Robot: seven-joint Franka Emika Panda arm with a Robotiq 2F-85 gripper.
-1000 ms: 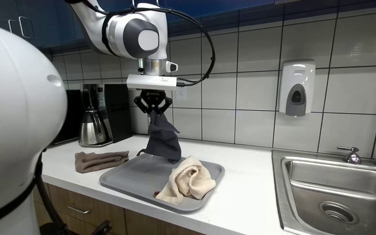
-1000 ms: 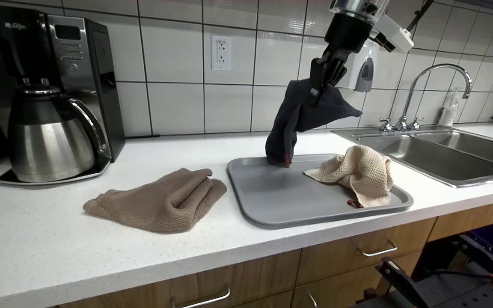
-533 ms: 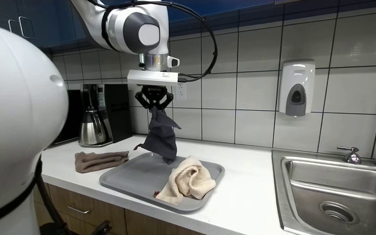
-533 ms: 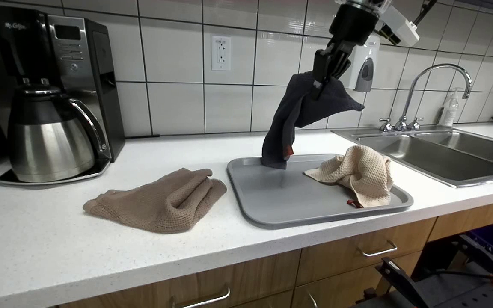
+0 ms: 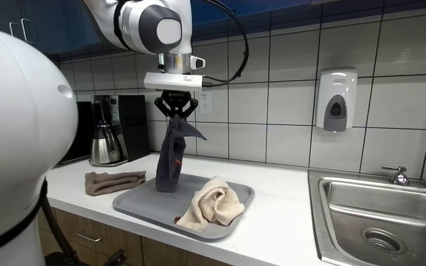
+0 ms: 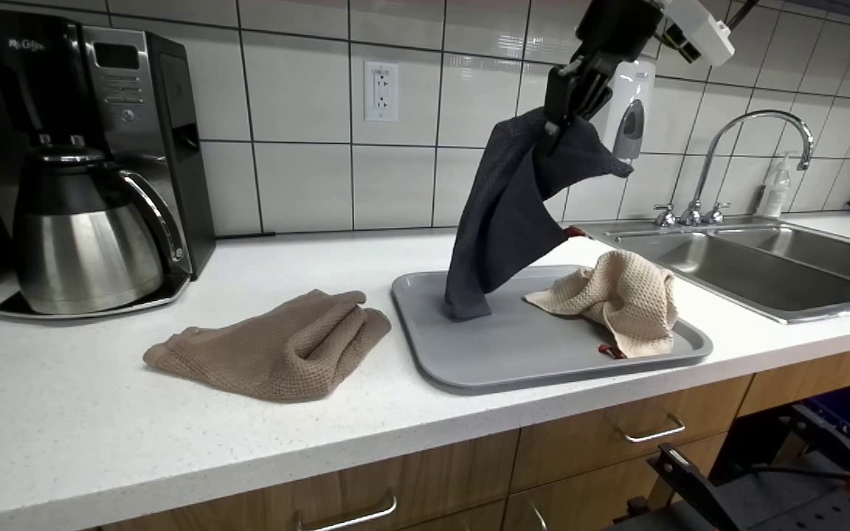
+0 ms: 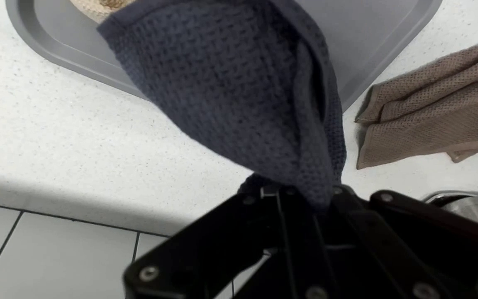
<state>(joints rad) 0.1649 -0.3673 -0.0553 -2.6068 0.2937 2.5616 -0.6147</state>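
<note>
My gripper [image 5: 177, 115] is shut on a dark blue-grey cloth [image 5: 169, 155] and holds it hanging above a grey tray [image 5: 142, 208]. In an exterior view the gripper [image 6: 554, 133] pinches the cloth [image 6: 502, 214] near its top, with one corner sticking out to the right. A small red tag shows on the cloth's edge. Its lower end touches the tray. In the wrist view the cloth [image 7: 230, 83] covers the fingertips [image 7: 313, 197]. A crumpled cream cloth [image 6: 635, 302] lies on the tray's right part. A folded brown cloth [image 6: 277, 350] lies on the counter beside the tray.
A coffee maker [image 6: 148, 118] with a steel carafe [image 6: 89, 251] stands left on the white counter [image 6: 174, 442]. A steel sink [image 5: 316, 221] is to the right. A soap dispenser [image 5: 337, 99] hangs on the tiled wall behind. Blue cabinets [image 5: 250, 9] are above the arm.
The gripper has risen a little. The dark cloth has swung and turned; its lower end has shifted toward the tray's middle, and its red tag shows on another side. The other cloths have not moved.
</note>
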